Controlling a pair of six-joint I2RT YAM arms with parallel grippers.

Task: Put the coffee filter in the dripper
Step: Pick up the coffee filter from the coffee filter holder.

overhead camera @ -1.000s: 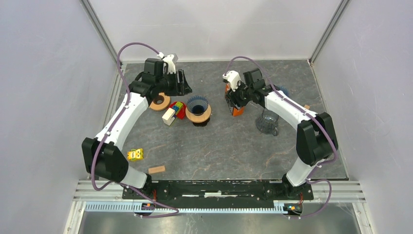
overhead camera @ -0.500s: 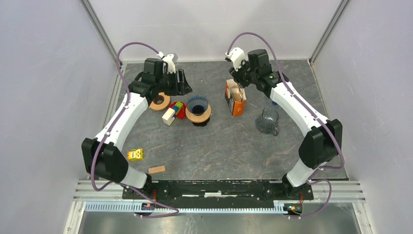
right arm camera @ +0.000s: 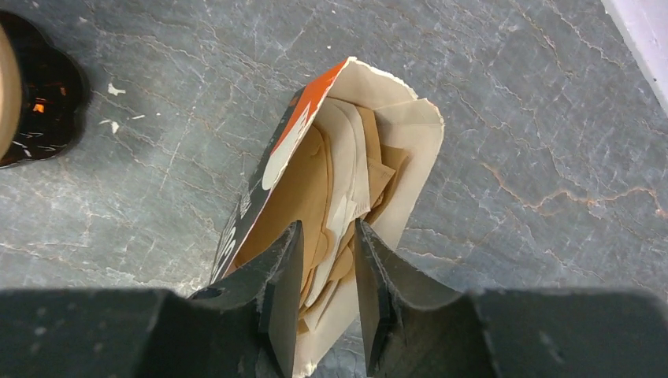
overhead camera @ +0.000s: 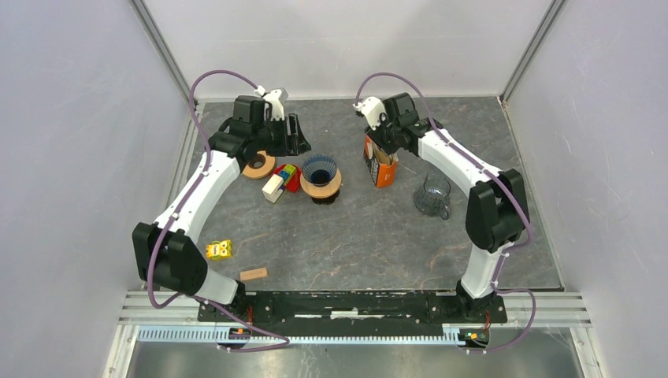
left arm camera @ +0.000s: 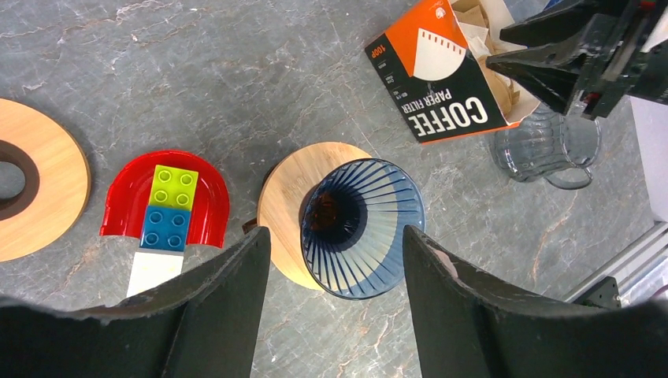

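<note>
- Coffee filter (right arm camera: 339, 197) stock is in the orange box (right arm camera: 303, 118), standing open-mouthed on the tabletop (overhead camera: 354, 236), well to the right of the dripper (overhead camera: 321, 172). No filter is out yet.
- Change: over the last 1 second the right gripper (right arm camera: 324, 236) lifted clear of the box, then came back down to its open mouth. It now sits just over the brown filter edges.
- Its gap has also tightened to a narrow slot. Filter paper shows between the fingers, but the views cannot tell whether a sheet is actually pinched.
- Left gripper (left arm camera: 335, 236) has not moved: spread wide, holding nothing, hanging above the dripper, which sits on its wooden base (left arm camera: 287, 213).
- Dripper cone looks empty, apart from a dark spot at the bottom.
- Read: this looks like a second attempt at the pick, so the task is early, with grasp, carry and seat all left.
- Risk: several sheets are nested, so the pinch may lift more than 1, or drag the light box along.
</note>
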